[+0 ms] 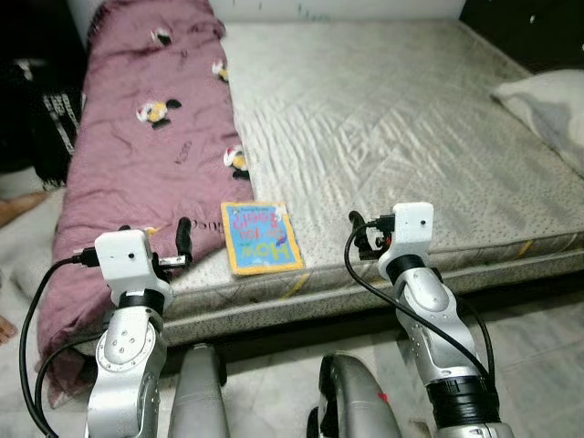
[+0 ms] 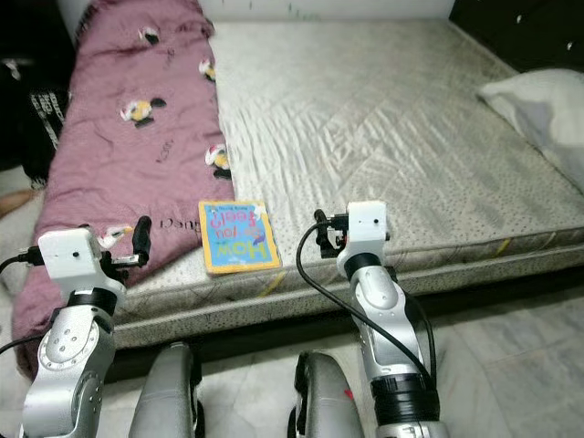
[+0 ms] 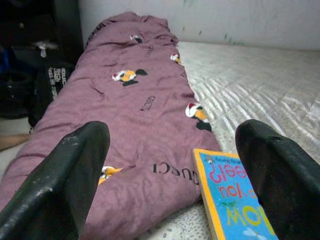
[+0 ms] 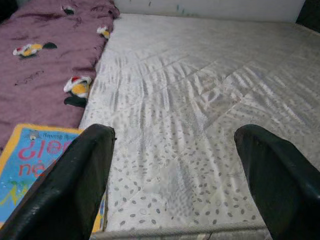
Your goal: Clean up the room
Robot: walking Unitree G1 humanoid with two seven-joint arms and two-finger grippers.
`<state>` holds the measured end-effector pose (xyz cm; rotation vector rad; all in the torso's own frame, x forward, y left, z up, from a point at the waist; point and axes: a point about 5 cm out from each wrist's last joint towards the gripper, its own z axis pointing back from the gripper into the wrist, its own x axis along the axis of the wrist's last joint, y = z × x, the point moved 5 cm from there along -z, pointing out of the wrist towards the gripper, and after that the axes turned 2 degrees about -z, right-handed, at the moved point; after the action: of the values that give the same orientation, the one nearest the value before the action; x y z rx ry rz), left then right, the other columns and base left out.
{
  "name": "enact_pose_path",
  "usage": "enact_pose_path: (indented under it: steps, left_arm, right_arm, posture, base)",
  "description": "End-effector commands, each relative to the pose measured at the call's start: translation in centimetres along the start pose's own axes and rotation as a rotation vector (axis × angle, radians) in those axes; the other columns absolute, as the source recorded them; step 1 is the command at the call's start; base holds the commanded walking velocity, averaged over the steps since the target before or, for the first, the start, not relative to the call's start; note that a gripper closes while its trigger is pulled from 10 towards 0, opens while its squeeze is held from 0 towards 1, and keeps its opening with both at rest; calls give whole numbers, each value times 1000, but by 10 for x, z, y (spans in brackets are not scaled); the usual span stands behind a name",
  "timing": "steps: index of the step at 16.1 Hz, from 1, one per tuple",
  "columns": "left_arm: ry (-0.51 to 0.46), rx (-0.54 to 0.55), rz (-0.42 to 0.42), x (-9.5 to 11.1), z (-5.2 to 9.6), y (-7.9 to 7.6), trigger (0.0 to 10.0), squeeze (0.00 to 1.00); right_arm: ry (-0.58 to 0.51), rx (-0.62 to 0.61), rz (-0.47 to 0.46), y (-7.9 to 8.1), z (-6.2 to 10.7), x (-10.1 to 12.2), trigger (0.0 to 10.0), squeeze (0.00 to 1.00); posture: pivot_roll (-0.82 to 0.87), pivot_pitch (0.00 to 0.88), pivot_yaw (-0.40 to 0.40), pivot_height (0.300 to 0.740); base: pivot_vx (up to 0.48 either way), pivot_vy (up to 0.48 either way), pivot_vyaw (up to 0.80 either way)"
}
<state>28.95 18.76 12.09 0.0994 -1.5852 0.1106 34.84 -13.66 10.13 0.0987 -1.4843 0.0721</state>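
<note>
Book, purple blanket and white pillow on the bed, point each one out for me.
book (image 1: 262,237): left eye view, middle of its blue cover.
purple blanket (image 1: 146,155): left eye view, its broad middle.
white pillow (image 1: 547,105): left eye view, its upper face.

L gripper (image 1: 182,239) at mattress (image 1: 392,119) edge | blanket (image 1: 146,137) ahead & to its left, on mattress | book (image 1: 261,236) betw. L & R gripper (image 1: 358,234), on mattress nr edge | pillow (image 1: 547,109) far right of R gripper
</note>
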Motion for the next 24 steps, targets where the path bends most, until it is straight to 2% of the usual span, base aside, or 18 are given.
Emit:
enact_pose_path:
  steps: [1, 5, 9, 11, 18, 24]
  left_arm:
    - [2, 6, 8, 1, 0, 2, 10000, 0]
    - [-3, 40, 20, 2, -4, 14, 10000, 0]
    - [-15, 50, 13, 5, -5, 16, 10000, 0]
    - [-14, 50, 16, 4, -3, 17, 10000, 0]
    - [-5, 54, 19, 2, -3, 18, 10000, 0]
    - [8, 32, 20, 0, -4, 14, 10000, 0]
  right_arm:
    - [-6, -5, 5, -2, 0, 4, 10000, 0]
    - [-1, 0, 5, -2, 0, 3, 10000, 0]
    - [-5, 27, 16, 2, 0, 4, 10000, 0]
    - [-6, 31, 21, 3, 0, 4, 10000, 0]
    - [-10, 11, 4, -1, 0, 6, 10000, 0]
    - [-16, -2, -3, -3, 1, 7, 10000, 0]
  posture:
    - [-13, 79, -50, 580]
    - [-13, 85, -54, 580]
    - [-13, 85, -54, 580]
    - [-12, 87, -56, 580]
    - [-15, 100, -52, 580]
    - [-17, 91, -48, 580]
  base:
    - [0, 0, 0]
    - [0, 0, 0]
    - [0, 0, 0]
    - [0, 0, 650]
    - [247, 0, 92]
    - [321, 0, 0]
